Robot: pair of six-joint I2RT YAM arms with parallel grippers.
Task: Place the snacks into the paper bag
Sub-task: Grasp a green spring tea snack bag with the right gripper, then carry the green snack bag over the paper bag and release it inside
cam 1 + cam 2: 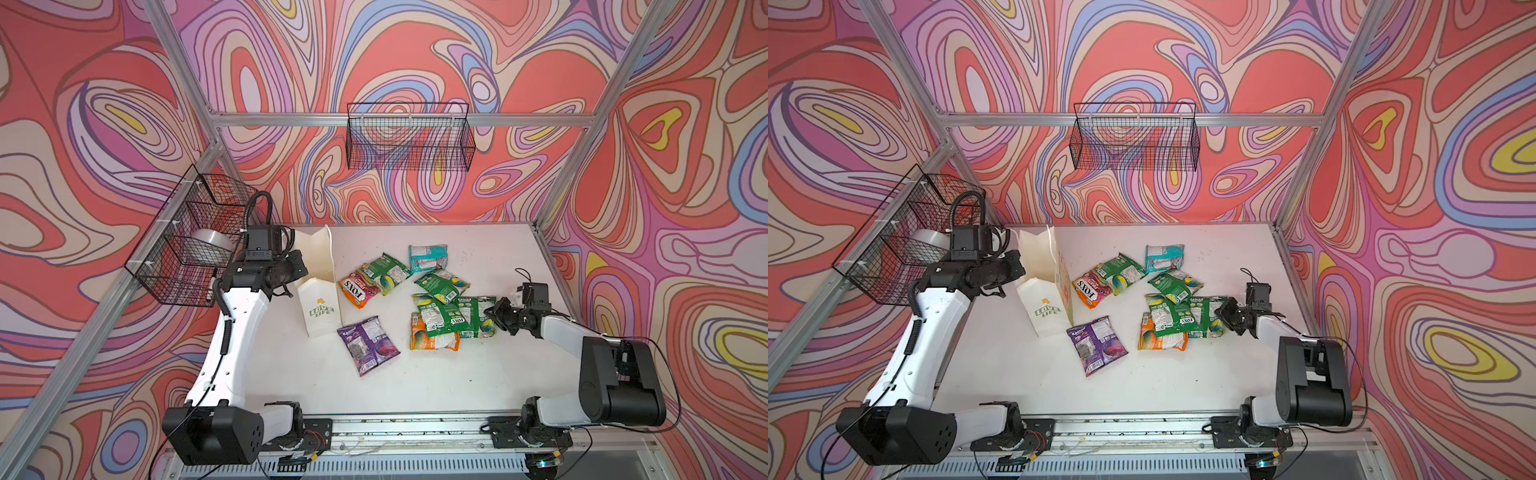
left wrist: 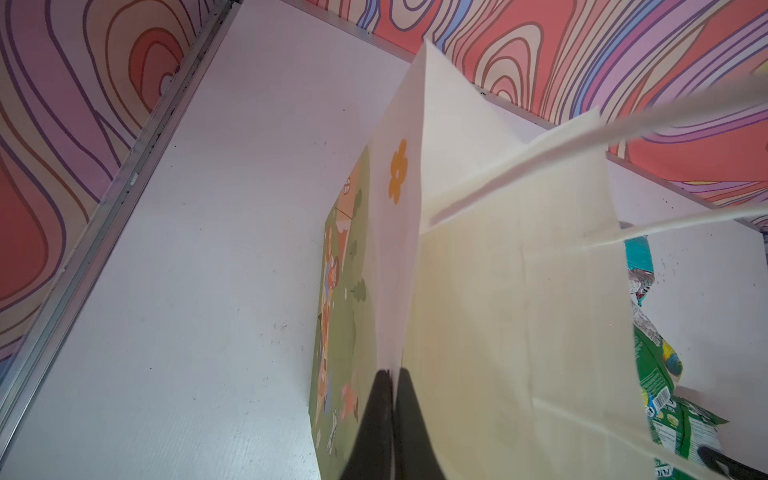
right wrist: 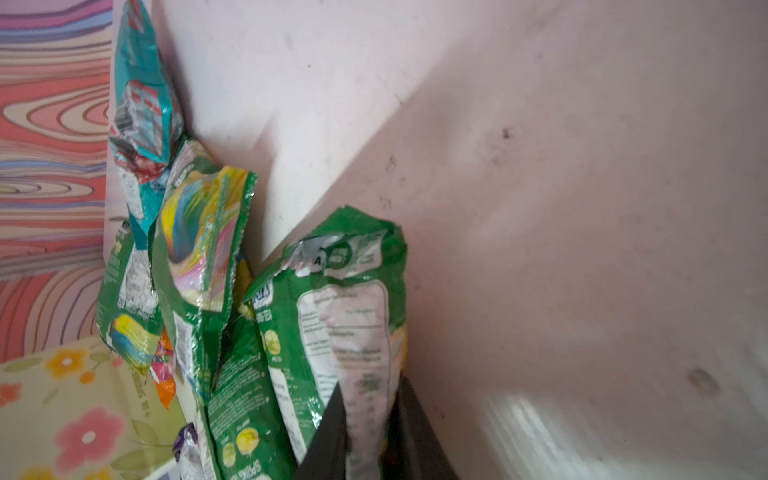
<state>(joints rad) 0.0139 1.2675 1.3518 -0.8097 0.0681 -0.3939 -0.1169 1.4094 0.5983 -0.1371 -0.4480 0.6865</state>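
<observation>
Snacks (image 1: 441, 284) lie scattered mid-table (image 1: 415, 382) in both top views, with the paper bag (image 1: 321, 309) standing just left of them and the left claw (image 1: 300, 270) at its rim. The right claw (image 1: 496, 313) sits at the pile's right edge, on a green packet (image 1: 476, 318). Left wrist view: fingers (image 2: 374, 415) pinched together on the bag's wall. Right wrist view: jaws clamped on that packet's end, its length running away from the claw. The bag's off to the left, across the pile, so it looks like the right arm's carry.
</observation>
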